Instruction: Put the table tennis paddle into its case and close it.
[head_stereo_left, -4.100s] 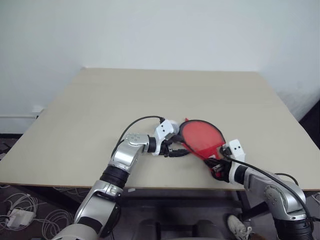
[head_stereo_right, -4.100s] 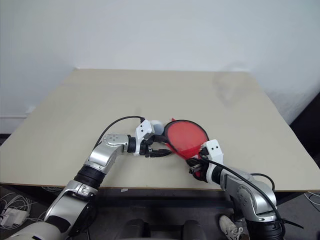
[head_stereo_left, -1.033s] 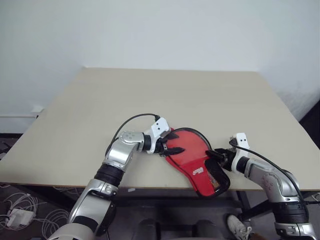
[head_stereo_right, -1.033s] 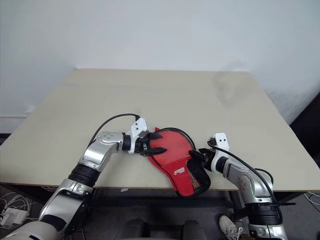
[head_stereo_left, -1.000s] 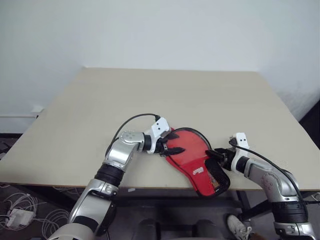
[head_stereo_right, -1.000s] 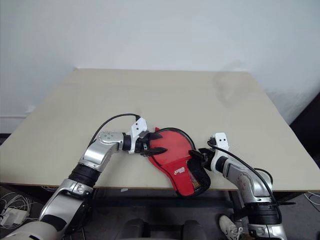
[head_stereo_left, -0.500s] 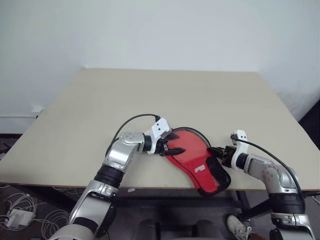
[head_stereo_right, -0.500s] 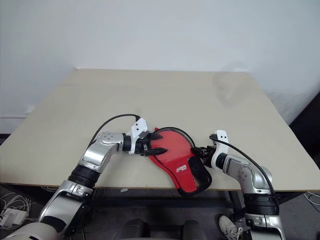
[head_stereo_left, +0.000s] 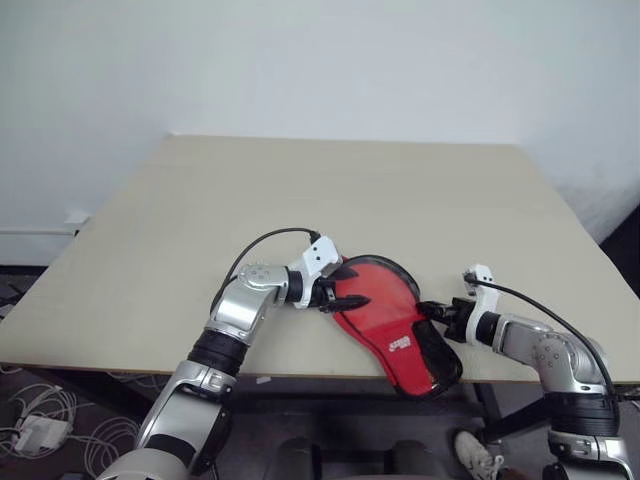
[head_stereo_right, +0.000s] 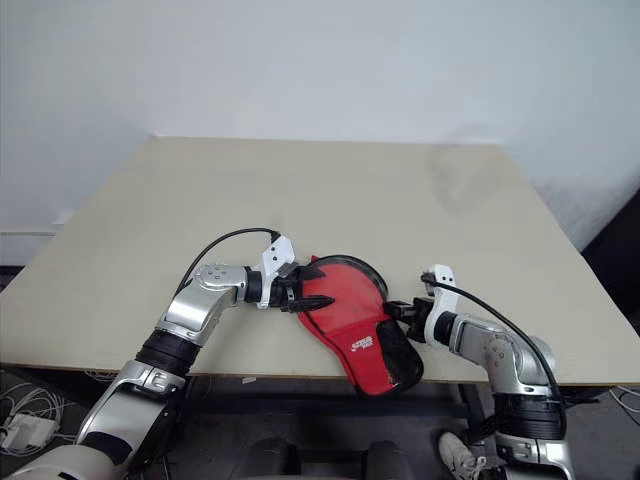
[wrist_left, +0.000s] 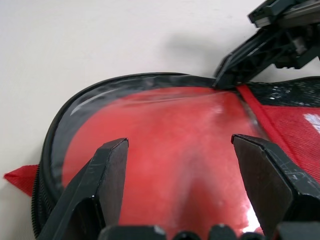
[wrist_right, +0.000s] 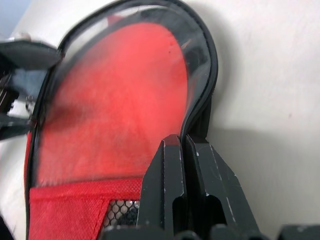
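Case (head_stereo_left: 395, 325): near bench (head_stereo_left: 300, 200) front edge, narrow end overhanging.
Paddle (wrist_left: 165, 150): inside, under clear side.
Left gripper (head_stereo_left: 345, 292): spread wide across case.
Right gripper (head_stereo_left: 432, 311): closed at case's black edging.

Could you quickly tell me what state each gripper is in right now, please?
Left gripper: open, fingers spread over the case's clear side.
Right gripper: shut at the case's black edge; what it pinches cannot be told.

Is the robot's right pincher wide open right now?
No, the right gripper has its two black fingers pressed together at the black edge of the red case.
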